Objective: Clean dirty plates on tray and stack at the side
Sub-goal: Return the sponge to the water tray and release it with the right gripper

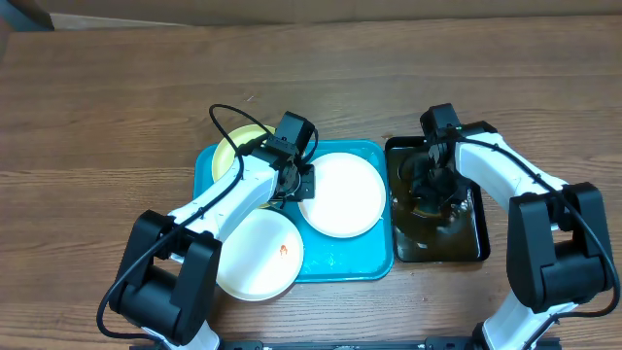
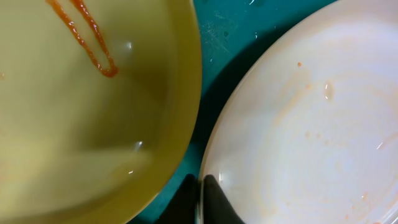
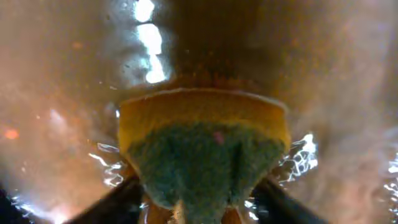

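White plate (image 2: 311,124) rim pinched in left hand (image 2: 200,198), sponge (image 3: 202,143) in right hand (image 3: 199,208)

**No legible markings in any view**

You have no text, label, brand, number or sign that can be read in the overhead or either wrist view. The turquoise tray (image 1: 340,262), the white plate (image 1: 340,194) at its middle, the yellow-green plate (image 2: 74,137), the black tray (image 1: 478,245) and the sponge (image 3: 202,155) show you plain surfaces only. The orange-red streak (image 2: 93,43) on the yellow-green plate is a smear, not writing.
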{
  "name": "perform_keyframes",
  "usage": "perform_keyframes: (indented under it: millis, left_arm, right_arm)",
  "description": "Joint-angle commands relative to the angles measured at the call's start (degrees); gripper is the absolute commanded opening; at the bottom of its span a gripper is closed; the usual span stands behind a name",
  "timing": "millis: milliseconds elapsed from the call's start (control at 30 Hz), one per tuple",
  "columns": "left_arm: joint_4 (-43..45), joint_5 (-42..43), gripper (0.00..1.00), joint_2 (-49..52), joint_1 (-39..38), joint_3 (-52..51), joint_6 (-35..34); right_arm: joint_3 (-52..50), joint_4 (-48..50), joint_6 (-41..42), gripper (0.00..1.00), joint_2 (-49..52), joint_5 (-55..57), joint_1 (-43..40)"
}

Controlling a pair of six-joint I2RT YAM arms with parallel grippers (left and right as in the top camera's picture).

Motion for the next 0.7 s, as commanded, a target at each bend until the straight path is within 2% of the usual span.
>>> perform_keyframes:
  millis: [0,67,300,333,367,400,433,500,667]
  left_arm:
    - [0.2,0.4,0.22,0.8,-0.2,0.7,-0.3]
    - [0.2,0.3,0.29,0.8,-0.2,0.7,-0.3]
    - [-0.3,0.4,0.3,0.8,-0.2,0.5,-0.4]
    - [-0.3,0.4,0.3,0.8,-0.2,0.4,-0.4]
    - [-0.4,0.4,0.29,0.8,-0.2,0.4,-0.3]
    - [-0.4,0.4,0.29,0.8,-0.2,0.4,-0.3]
    - [-0.4,0.4,0.29,0.8,-0.2,0.4,-0.3]
    - [-0.6,0.3,0.34,0.8,-0.2,0.4,-0.3]
    - [-1.5,0.4,0.33,0.8,-0.2,0.2,-0.4]
  right_arm:
    - [0.6,-1.4,0.5,0.66,-0.6,0.5,0.2]
    - [0.7,-2.0,0.7,0.66,-0.6,0.5,0.2]
    - [-1.1,-2.0,0.7,0.61,-0.6,-2.3,0.3]
    - [-1.6,-1.7,0.7,0.57,-0.6,-2.3,0.3]
    - [-1.8,-1.7,0.7,0.34,-0.6,-2.3,0.3]
    - [-1.7,-1.9,0.7,0.08,-0.6,-2.3,0.2]
    - [-1.7,-2.1,0.7,0.04,-0.6,-2.3,0.2]
    - [-1.0,-3.2,0.7,0.04,-0.6,-2.2,0.0]
    - [3.0,-7.3,0.2,0.22,-0.6,-2.3,-1.8]
